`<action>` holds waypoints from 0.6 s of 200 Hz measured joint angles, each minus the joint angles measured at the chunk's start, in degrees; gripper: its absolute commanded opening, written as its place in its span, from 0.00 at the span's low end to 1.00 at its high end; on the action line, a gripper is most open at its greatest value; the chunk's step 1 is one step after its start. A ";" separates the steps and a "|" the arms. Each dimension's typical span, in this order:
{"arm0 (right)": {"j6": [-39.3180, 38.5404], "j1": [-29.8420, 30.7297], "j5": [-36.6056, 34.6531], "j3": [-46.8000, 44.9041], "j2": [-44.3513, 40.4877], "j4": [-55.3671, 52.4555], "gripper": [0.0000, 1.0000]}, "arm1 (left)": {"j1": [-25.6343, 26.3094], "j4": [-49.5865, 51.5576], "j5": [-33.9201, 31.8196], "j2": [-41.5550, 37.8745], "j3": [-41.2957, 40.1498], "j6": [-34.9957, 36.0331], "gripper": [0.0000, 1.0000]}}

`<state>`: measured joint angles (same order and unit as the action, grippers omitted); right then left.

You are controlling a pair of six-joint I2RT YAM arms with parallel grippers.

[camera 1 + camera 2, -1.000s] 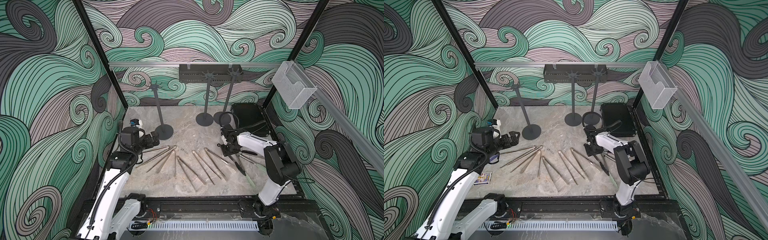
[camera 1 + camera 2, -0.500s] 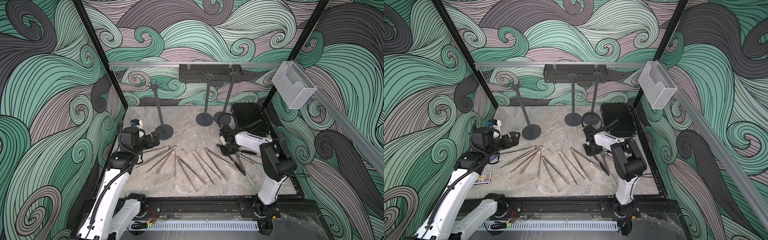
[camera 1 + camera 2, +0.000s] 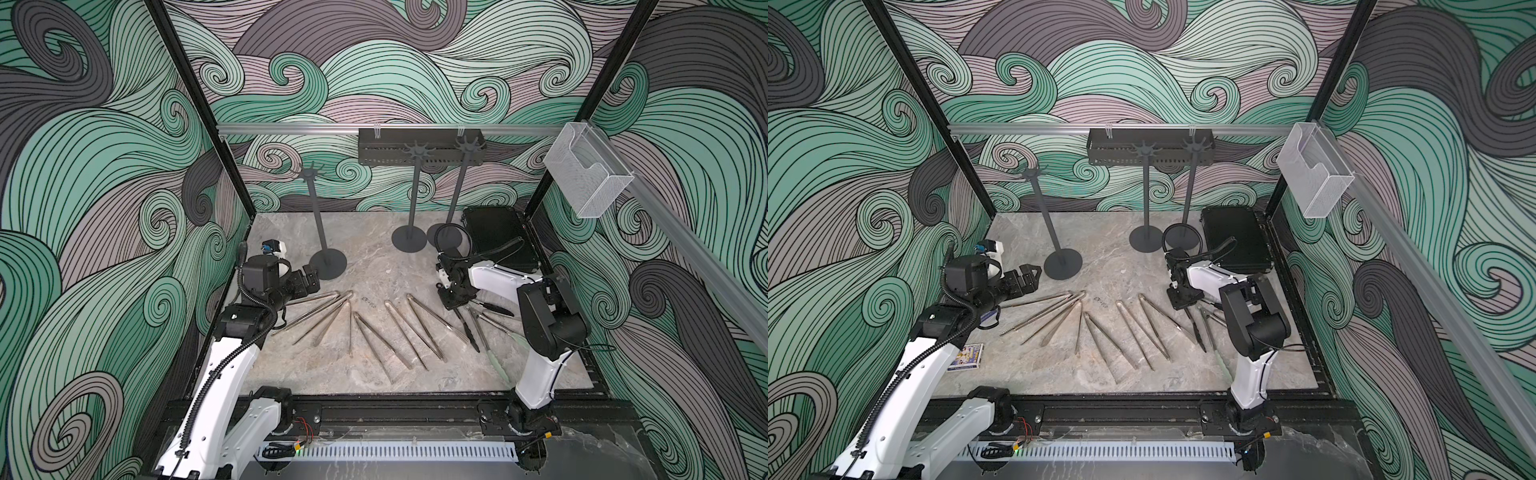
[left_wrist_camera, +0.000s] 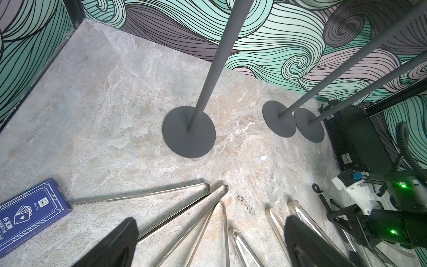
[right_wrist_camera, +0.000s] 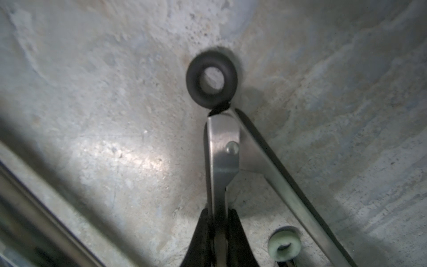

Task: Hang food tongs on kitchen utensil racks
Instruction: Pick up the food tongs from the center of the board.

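**Black-tipped tongs** (image 5: pixel 223 148): lay spread in a V on the surface (image 3: pixel 374 257), on the right arm's side, with the hinge end toward the back. The right arm's (image 3: pixel 498 282) jaws were clenched on one steel leg just behind the rivet, and the other leg splayed away. The long axis ran straight out ahead of the jaws and ended in the black hanging ring (image 5: pixel 194 76). That ring sat at or just above the surface, so a lift could not be confirmed.

The utensil racks (image 3: pixel 414 195) stood beyond the ring end, and the right arm was the nearer to the close-set pair. Judged: the ring end must rise to hook height. The left arm's (image 3: pixel 257 291) jaws hung released and empty over the far end of the row.

**Count**
- Tongs: eight, all on the surface. Six bare steel tongs (image 4: pixel 161 190), the black-tipped one, and one green-tipped tongs (image 3: pixel 498 365).
- Racks: three, every hook bare.
- Also present: one black case (image 3: pixel 496 237) and one card box (image 4: pixel 30 212).
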<state>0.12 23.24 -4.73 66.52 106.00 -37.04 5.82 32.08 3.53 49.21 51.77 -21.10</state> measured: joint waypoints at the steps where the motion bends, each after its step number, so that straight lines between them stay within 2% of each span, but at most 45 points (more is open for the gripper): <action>1: 0.00 0.00 -0.02 0.02 0.00 0.02 0.00 | 0.00 0.02 0.00 0.00 0.00 0.00 0.99; 28: -0.50 0.00 -0.52 1.53 -2.86 0.35 0.00 | 0.00 -0.26 0.37 -0.42 -0.20 0.00 0.98; 76: -2.84 0.33 1.33 5.86 -15.06 -0.13 0.00 | 0.00 -0.81 1.27 -1.92 -0.24 0.11 0.99; 120: -5.49 3.63 8.37 11.85 -20.65 -3.30 0.00 | 0.00 -0.68 1.27 -2.95 -0.24 0.55 0.99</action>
<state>-5.37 26.87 3.64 78.37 85.34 -40.34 5.82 31.40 4.80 46.26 51.53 -20.56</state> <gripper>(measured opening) 0.120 0.986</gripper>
